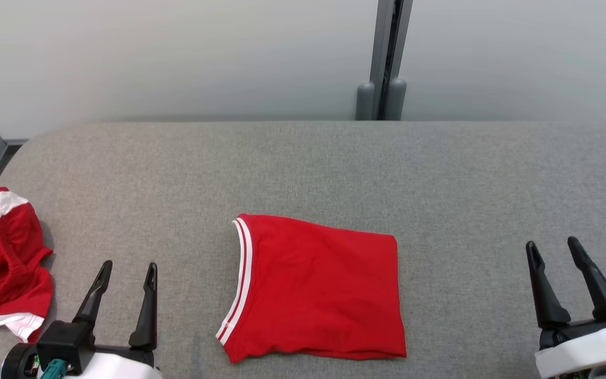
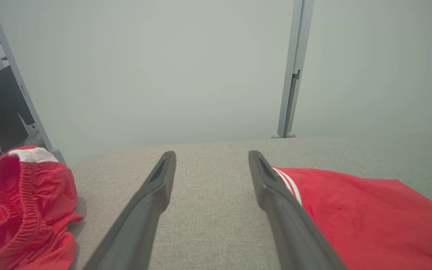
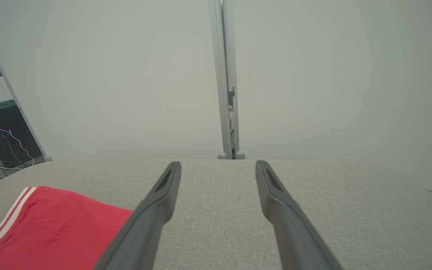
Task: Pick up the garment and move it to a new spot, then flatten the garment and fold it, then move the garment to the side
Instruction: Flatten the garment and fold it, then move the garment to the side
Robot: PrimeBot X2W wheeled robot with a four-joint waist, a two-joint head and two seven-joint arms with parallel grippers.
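Lying folded by the grey fabric bench's [image 1: 440,168] front edge, head view, the red white-trimmed jersey garment [image 1: 313,289] sits between left gripper [image 1: 129,265] and right gripper [image 1: 551,242], both spread wide, empty. Left wrist view: garment lower right. Right wrist view: lower left.

Red garment [image 1: 319,295] with white striped trim, grey fabric surface [image 1: 440,173], red-and-white cloth [image 1: 3,252]

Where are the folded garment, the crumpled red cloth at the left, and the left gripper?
garment [image 1: 319,289]: head view, middle of its red top layer.
crumpled red cloth [image 1: 3,263]: head view, on its red middle folds.
left gripper [image 1: 129,265]: head view, midway between its two fingertips.
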